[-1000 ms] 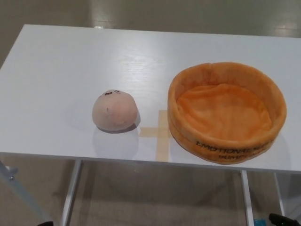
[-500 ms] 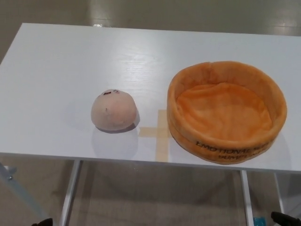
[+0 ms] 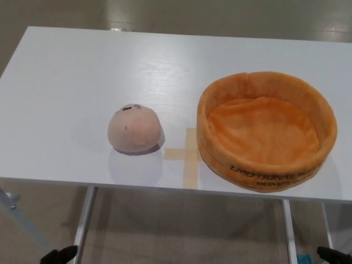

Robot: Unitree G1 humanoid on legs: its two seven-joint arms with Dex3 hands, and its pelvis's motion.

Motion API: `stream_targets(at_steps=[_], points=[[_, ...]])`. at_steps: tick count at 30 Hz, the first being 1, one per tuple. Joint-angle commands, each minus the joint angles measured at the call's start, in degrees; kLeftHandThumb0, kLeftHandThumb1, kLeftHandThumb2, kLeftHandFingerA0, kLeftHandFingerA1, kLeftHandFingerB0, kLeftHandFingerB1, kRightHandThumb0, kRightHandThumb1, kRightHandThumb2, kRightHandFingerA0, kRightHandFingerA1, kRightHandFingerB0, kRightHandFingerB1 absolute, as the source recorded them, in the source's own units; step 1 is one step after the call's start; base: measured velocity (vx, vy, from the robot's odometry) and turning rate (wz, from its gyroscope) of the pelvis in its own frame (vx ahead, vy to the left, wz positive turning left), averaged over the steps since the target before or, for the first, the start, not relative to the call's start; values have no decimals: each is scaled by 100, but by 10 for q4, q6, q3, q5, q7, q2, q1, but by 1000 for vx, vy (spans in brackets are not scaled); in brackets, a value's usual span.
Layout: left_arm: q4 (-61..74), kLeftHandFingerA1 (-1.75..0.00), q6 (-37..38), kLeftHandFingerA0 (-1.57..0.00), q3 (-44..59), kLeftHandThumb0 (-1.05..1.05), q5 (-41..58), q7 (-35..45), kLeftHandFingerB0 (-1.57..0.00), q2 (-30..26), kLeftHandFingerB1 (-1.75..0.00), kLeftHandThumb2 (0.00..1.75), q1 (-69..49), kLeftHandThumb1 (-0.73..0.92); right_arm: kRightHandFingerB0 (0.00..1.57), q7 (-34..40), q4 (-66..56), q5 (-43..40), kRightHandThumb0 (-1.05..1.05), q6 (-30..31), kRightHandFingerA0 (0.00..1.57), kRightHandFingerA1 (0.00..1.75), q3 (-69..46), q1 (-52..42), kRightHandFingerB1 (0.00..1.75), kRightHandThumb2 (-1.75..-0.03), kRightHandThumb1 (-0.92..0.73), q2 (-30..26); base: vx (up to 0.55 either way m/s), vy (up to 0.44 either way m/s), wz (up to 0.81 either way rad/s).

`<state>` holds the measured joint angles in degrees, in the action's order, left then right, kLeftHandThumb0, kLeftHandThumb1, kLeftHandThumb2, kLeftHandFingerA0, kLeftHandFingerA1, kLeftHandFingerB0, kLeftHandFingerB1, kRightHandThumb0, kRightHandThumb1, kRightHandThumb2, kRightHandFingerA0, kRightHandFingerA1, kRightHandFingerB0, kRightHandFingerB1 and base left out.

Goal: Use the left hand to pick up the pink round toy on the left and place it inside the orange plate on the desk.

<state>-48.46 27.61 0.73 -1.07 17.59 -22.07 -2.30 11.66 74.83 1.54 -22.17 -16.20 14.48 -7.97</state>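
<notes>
Black capital lettering runs along the outer front wall of the orange plush plate (image 3: 268,170), which sits toward the desk's right front corner. The upper line reads "EMOTIONAL" followed by letters too foreshortened to make out; the second line beneath it is illegible.

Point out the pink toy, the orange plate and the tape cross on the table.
pink toy (image 3: 133,129), head view, middle of its rounded top.
orange plate (image 3: 264,163), head view, front of its outer wall.
tape cross (image 3: 188,155), head view, where the strips meet.
</notes>
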Motion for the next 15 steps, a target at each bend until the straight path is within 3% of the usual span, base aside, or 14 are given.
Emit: stream_targets(at_steps=[1,2,3,5,6,7,8,10,11,12,15], points=[[323,-28,1,-6,-103,-60,26,191,-13,-79,-37,69,-125,40,12,3,6,-10,-26,-10,32,122,-5,1,99,-106,-31,1,0,0,0],[357,-30,-7,-7,-113,-62,27,196,-12,-86,-36,69,-133,42,11,2,6,-9,-28,-10,31,124,-4,1,100,-108,-29,1,0,0,0],[377,-49,-13,0,-118,-32,27,199,0,-91,-47,88,-136,31,12,4,6,-7,-28,-11,33,123,-2,2,100,-109,-28,0,0,0,0],[445,-50,-28,0,-135,-30,48,214,0,-103,-47,89,-149,35,13,8,6,-2,-25,-11,34,127,2,4,106,-109,-28,-2,0,0,0],[466,-50,-33,0,-140,-30,56,219,0,-106,-47,90,-153,36,20,10,6,0,-32,-13,45,126,3,4,103,-112,-27,-3,0,0,0],[487,-50,-42,0,-144,-30,62,222,0,-110,-47,90,-158,36,20,11,6,2,-32,-16,45,126,4,3,103,-112,-27,-3,0,0,0],[524,-23,-71,-8,-150,-43,77,228,-15,-116,-29,58,-164,48,13,14,6,5,-23,-16,35,127,7,2,109,-111,-27,-3,0,0,0],[554,-24,-77,-8,-159,-44,87,233,-15,-122,-28,58,-167,48,12,11,6,2,-23,-16,34,129,5,1,111,-112,-26,-3,0,0,0],[563,-25,-77,-10,-160,-43,89,234,-15,-124,-28,57,-167,48,18,11,6,2,-31,-17,43,125,5,0,105,-113,-26,-2,0,0,0],[588,-51,-84,-1,-164,-28,96,236,0,-130,-47,91,-167,38,14,14,6,1,-22,-15,34,123,4,1,106,-108,-28,-1,0,0,0],[630,-51,-95,-2,-169,-27,118,239,0,-140,-47,90,-165,39,13,14,6,-1,-23,-9,32,122,3,4,105,-108,-28,0,0,0,0]])
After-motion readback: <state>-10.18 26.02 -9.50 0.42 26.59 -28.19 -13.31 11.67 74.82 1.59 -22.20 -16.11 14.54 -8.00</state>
